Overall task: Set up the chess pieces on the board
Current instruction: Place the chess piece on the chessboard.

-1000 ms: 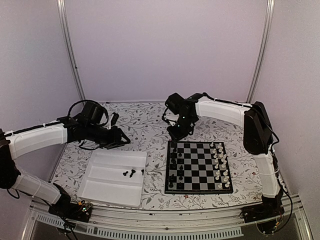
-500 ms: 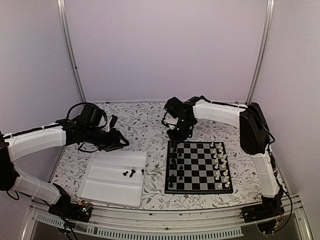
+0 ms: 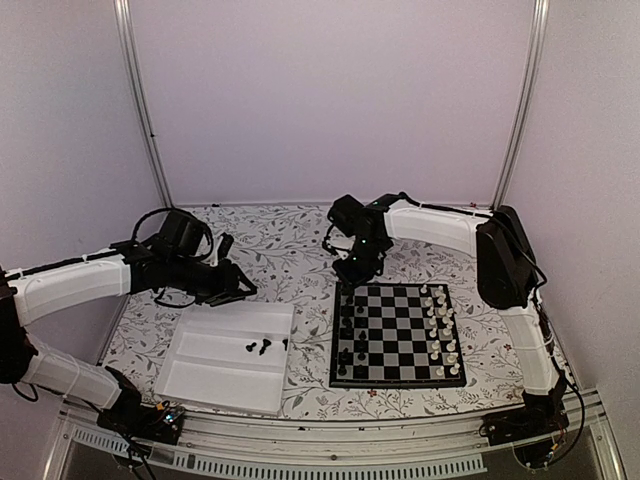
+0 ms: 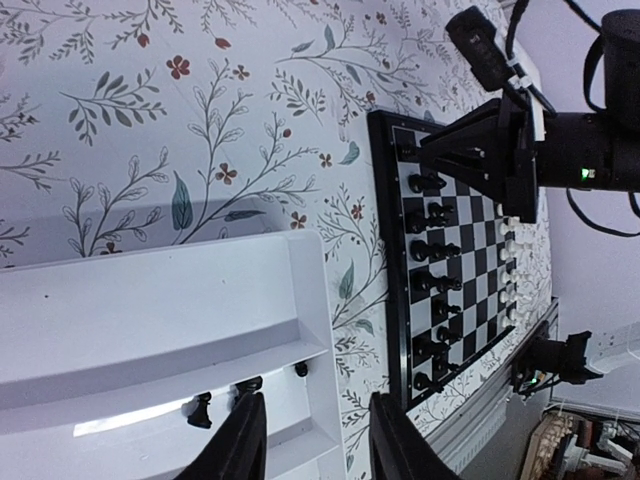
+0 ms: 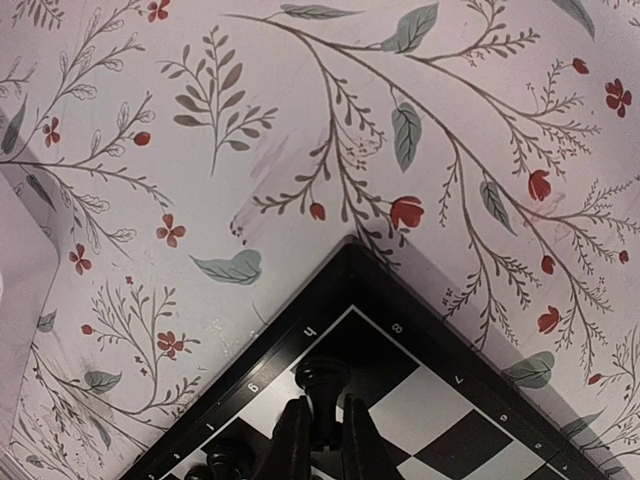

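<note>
The chequered board (image 3: 395,334) lies right of centre, with several black pieces along its left columns and white pieces (image 3: 440,330) along its right columns. My right gripper (image 3: 357,268) hangs over the board's far left corner, shut on a black chess piece (image 5: 322,388) held just above the corner square. Three more black pieces (image 3: 264,346) lie in the white tray (image 3: 205,372); they also show in the left wrist view (image 4: 200,410). My left gripper (image 3: 238,287) hovers open and empty above the tray's far edge, its fingers (image 4: 243,445) over the tray.
The table has a floral cloth (image 3: 290,255). The board's black border (image 5: 300,300) shows printed letters and numbers. The frame's metal posts (image 3: 140,100) stand at the back corners. The table's front rail (image 3: 330,445) runs along the near edge.
My right gripper has shifted slightly down toward the board's far left corner with the piece. My left gripper has barely drifted toward the tray.
</note>
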### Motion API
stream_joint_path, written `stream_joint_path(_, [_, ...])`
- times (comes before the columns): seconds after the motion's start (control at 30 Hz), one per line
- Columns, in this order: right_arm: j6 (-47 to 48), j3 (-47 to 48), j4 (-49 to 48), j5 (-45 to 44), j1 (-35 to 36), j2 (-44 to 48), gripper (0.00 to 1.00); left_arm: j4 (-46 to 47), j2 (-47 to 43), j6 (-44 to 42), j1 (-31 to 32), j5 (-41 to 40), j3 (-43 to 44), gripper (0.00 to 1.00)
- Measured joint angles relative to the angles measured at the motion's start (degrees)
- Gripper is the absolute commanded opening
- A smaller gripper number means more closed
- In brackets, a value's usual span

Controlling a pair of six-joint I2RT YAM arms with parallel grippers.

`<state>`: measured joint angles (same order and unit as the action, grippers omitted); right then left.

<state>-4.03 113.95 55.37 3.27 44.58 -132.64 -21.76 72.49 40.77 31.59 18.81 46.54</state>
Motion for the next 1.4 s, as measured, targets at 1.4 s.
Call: stream_joint_path(1.4, [-1.1, 2.8, 3.0, -1.0, -0.7, -1.6, 0.3, 1.4, 0.3, 1.1, 0.0, 1.4, -1.1, 0.38])
